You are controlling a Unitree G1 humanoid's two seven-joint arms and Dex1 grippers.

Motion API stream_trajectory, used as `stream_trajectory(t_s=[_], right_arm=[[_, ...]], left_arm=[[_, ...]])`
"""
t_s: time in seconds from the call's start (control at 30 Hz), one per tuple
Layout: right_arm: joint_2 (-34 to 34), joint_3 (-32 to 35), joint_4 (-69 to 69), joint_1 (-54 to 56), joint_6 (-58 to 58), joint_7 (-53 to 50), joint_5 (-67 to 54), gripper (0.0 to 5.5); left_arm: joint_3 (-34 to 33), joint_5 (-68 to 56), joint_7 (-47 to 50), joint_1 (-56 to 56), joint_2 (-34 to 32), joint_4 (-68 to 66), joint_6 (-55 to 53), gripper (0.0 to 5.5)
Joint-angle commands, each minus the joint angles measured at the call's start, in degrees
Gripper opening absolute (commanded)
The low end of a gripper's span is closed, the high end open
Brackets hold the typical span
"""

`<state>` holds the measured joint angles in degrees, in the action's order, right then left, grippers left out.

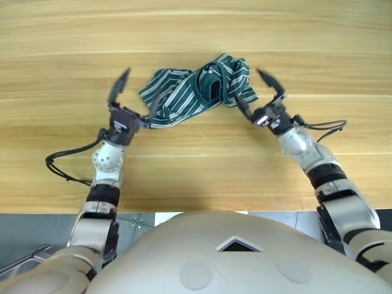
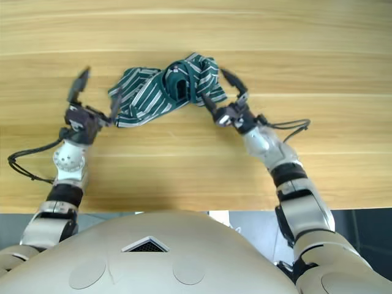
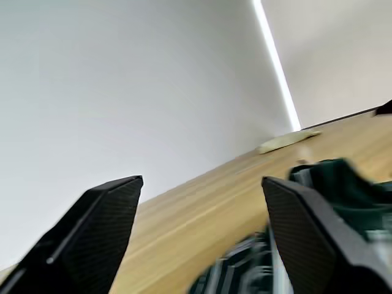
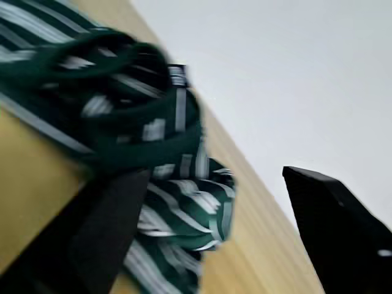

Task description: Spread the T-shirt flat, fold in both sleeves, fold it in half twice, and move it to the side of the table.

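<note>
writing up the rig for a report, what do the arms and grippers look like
The left arm and right arm are silver-grey rounded segments with black bands at the joints. The left gripper and right gripper each have two black fingers tapering to points, with a fine woven texture. A thin black cable loops out beside each wrist.

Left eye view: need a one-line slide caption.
Left gripper and right gripper, both open, at either end of the crumpled striped T-shirt on the table.
</note>
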<state>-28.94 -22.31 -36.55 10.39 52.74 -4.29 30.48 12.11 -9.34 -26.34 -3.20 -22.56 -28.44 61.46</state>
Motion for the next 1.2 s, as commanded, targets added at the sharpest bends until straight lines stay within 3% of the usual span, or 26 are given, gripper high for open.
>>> stream_trajectory(t_s=[0.03,0.27,0.4,1.0,1.2], right_arm=[[-3.3,-2.7,6.0,-3.3,-1.4,10.6,-2.6,3.99],[0.7,-0.5,1.1,0.4,-7.0,10.2,-3.2,3.99],[3.2,-0.5,-4.8,3.0,-7.7,7.2,-2.1,3.29],[5.8,1.1,-14.5,9.8,-9.5,-4.4,1.1,0.03],[6.2,0.9,-15.4,10.8,-9.4,-6.3,1.6,0.01]], left_arm=[[5.3,0.5,-7.1,-2.9,-2.0,3.7,-5.4,3.62],[2.3,26.9,9.6,0.3,1.8,3.5,-13.5,3.62],[3.1,36.4,17.8,0.5,3.5,5.0,-17.6,3.6],[6.3,36.1,21.1,0.8,3.4,3.3,-15.5,3.6],[6.4,36.5,21.8,0.9,3.3,3.5,-15.4,3.6]])
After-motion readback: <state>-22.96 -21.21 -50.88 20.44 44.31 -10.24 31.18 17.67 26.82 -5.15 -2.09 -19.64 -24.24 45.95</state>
